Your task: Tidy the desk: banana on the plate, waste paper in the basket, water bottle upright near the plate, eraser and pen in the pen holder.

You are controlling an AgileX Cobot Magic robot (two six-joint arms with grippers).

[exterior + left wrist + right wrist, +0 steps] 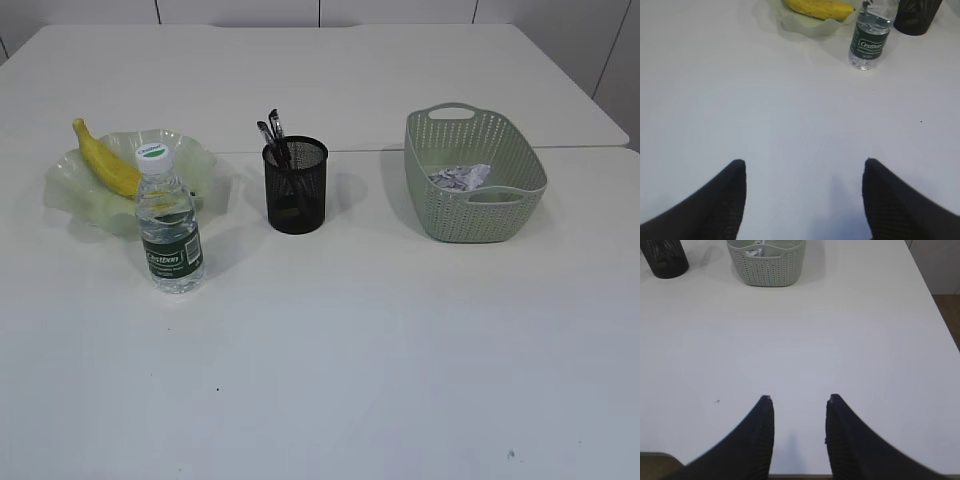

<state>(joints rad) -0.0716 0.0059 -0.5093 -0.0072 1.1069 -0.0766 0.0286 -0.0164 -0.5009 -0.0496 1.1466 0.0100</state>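
Observation:
A yellow banana (106, 160) lies on the pale green wavy plate (205, 165). The water bottle (168, 222) stands upright just in front of the plate; it also shows in the left wrist view, water bottle (869, 37) beside the banana (819, 8). The black mesh pen holder (296, 187) holds pens (272, 132); the eraser is hidden. Crumpled waste paper (460, 178) sits inside the green basket (476, 215). My left gripper (804, 162) hangs open over bare table, well short of the bottle. My right gripper (799, 399) is open over bare table near the front edge, nothing between its fingers.
The basket (766, 265) and pen holder (665, 259) lie far ahead in the right wrist view. The table's right edge (935, 295) drops off to the floor. A seam (380, 150) runs across where two white tables meet. Neither arm shows in the exterior view.

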